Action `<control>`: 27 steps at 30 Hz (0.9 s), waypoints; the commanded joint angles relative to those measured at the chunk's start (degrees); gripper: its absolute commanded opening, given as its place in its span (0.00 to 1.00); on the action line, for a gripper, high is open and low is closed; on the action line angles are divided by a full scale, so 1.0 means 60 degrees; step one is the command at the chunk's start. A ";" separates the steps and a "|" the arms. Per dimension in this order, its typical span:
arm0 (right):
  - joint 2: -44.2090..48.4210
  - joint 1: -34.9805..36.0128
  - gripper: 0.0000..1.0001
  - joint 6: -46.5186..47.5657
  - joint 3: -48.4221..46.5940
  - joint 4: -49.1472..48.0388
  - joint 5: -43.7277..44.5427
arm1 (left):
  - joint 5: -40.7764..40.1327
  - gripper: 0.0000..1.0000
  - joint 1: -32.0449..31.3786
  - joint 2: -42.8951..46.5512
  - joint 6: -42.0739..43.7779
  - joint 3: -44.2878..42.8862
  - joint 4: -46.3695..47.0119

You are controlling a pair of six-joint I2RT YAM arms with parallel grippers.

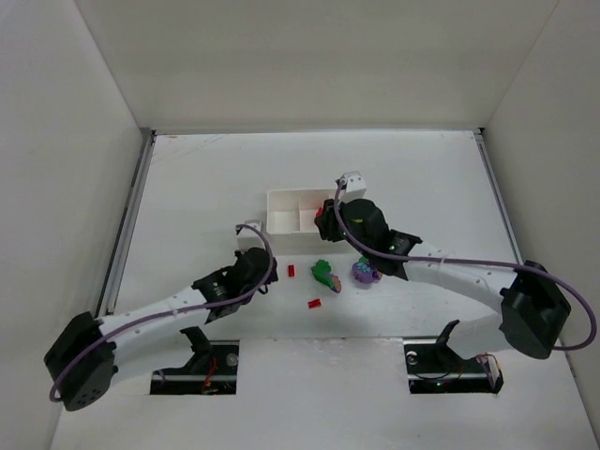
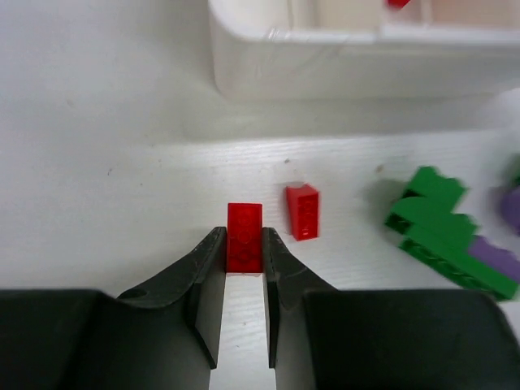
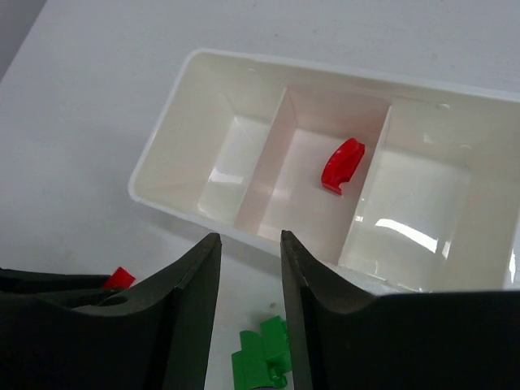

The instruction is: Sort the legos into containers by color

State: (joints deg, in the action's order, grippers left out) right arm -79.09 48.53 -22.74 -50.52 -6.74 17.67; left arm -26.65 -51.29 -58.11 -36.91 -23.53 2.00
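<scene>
Clamping the left gripper (image 2: pixel 244 240) on a red brick (image 2: pixel 244 223) at lower centre for the tray (image 2: pixel 325 69) up top, with the right gripper (image 3: pixel 249 242) parted, empty.

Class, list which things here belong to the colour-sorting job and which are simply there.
Job: red brick in the left gripper; second red brick; green piece; purple piece; red curved piece in the middle compartment of the white tray; right gripper.
Simply there: table; enclosure walls; purple cables.

Bright even light; glare inside tray (image 3: pixel 406 231)
</scene>
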 commanded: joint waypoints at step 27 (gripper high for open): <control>0.2840 0.1322 0.49 -0.0868 0.2708 0.0816 0.0732 | 0.1557 0.46 0.1261 -0.6619 0.1654 -0.7358 0.0619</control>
State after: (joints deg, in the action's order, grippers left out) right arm -61.91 55.42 -27.90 -33.58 -1.39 21.10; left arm -17.58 -43.66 -98.83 -28.47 -64.69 4.80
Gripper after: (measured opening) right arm 0.490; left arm 0.448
